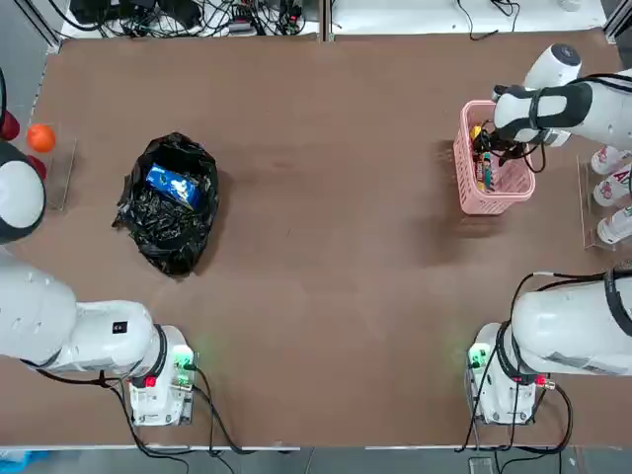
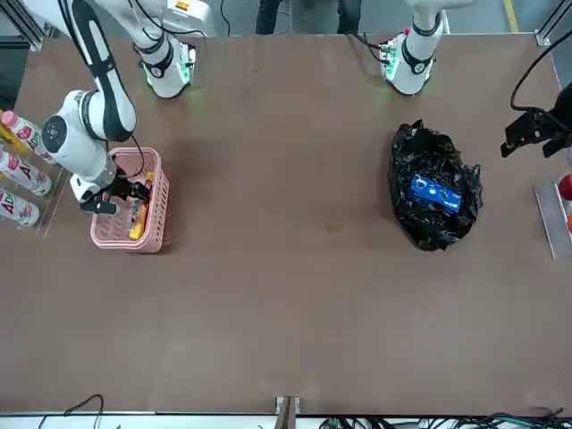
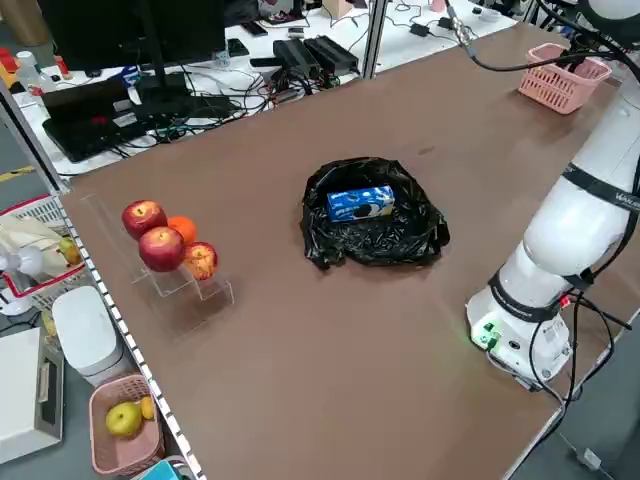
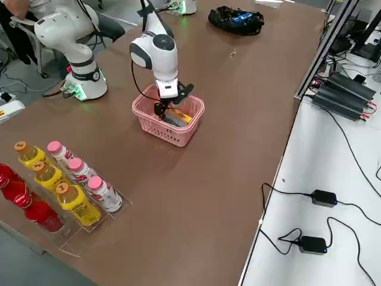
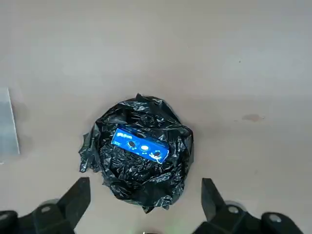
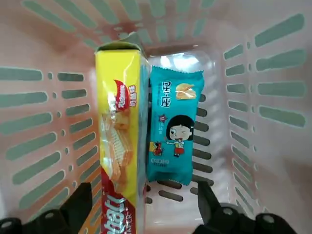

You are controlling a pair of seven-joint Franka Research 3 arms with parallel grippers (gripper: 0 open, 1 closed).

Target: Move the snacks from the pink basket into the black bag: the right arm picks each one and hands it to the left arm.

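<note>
The pink basket (image 1: 494, 200) stands at the table's right side. My right gripper (image 6: 144, 210) is lowered into it, open, one finger on either side of the yellow packet with red marks (image 6: 119, 146) and the slim teal-blue packet (image 6: 175, 131), which lie side by side on the basket floor. On the left half of the table sits the black bag (image 1: 170, 222), with the blue-and-white pouch (image 1: 173, 185) lying in its open top. My left gripper (image 5: 144, 200) hangs open high above the bag, holding nothing.
Bottles (image 1: 612, 188) stand in a clear rack right of the basket. Red and orange fruits (image 3: 160, 240) sit on a clear stand at the table's left edge. Cables (image 1: 197, 15) lie beyond the far edge. Bare brown tabletop (image 1: 336, 197) spans between bag and basket.
</note>
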